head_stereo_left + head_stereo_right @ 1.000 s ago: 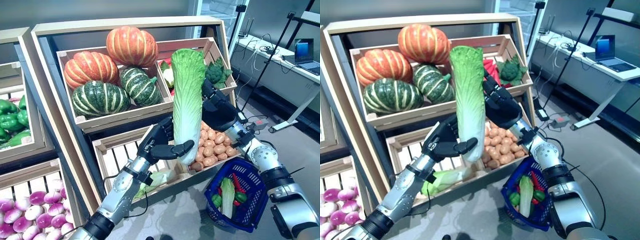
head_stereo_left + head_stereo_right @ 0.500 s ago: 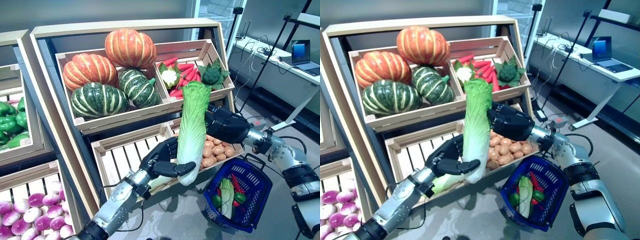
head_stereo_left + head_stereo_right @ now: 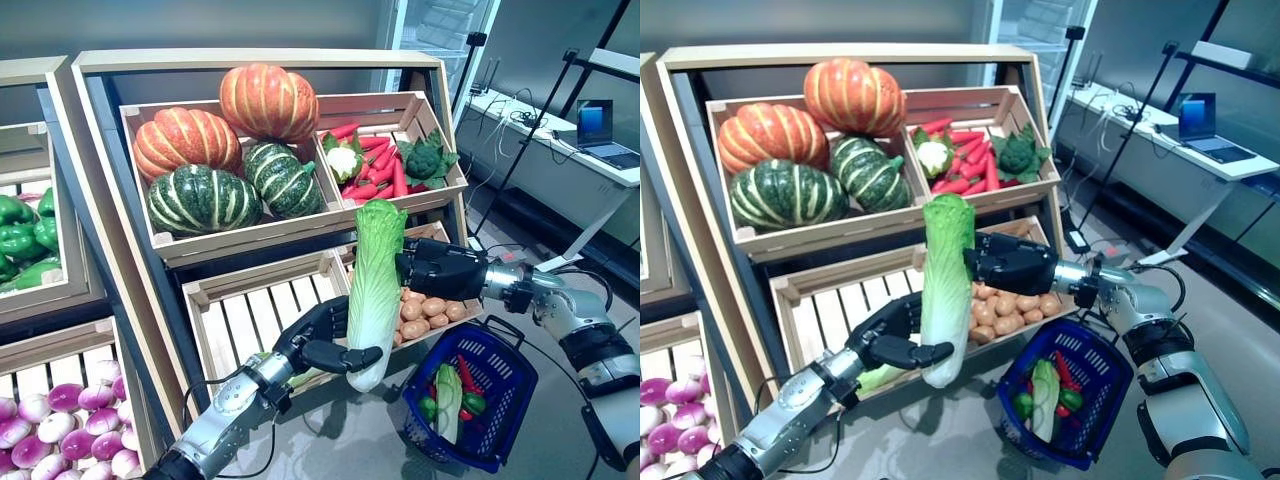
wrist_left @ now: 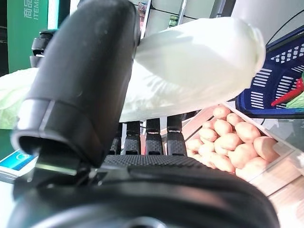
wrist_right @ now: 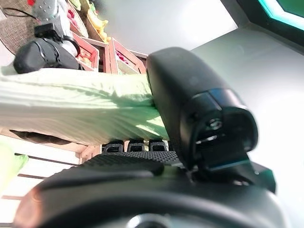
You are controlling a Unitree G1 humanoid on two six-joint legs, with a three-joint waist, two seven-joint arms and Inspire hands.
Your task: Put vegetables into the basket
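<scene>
A long napa cabbage (image 3: 376, 285) stands upright in the air in front of the wooden stand, left of and above the blue basket (image 3: 508, 398). My left hand (image 3: 318, 338) is shut on its white lower end; in the left wrist view the thumb (image 4: 80, 80) lies across the stem (image 4: 190, 61). My right hand (image 3: 445, 270) is open around its green upper half, as the right wrist view (image 5: 71, 109) shows. The basket stands on the floor and holds a smaller cabbage (image 3: 447, 400), a red chili (image 3: 465, 372) and a green pepper (image 3: 428, 407).
The slanted wooden stand (image 3: 260, 240) with its crates is right behind the cabbage. A crate of potatoes (image 3: 425, 310) lies just under my right hand. A desk with a laptop (image 3: 600, 125) stands at the back right, with black poles beside it.
My left hand has brought the cabbage down from in front of the top crates to the level of the lower crates. The right arm has moved down too.
</scene>
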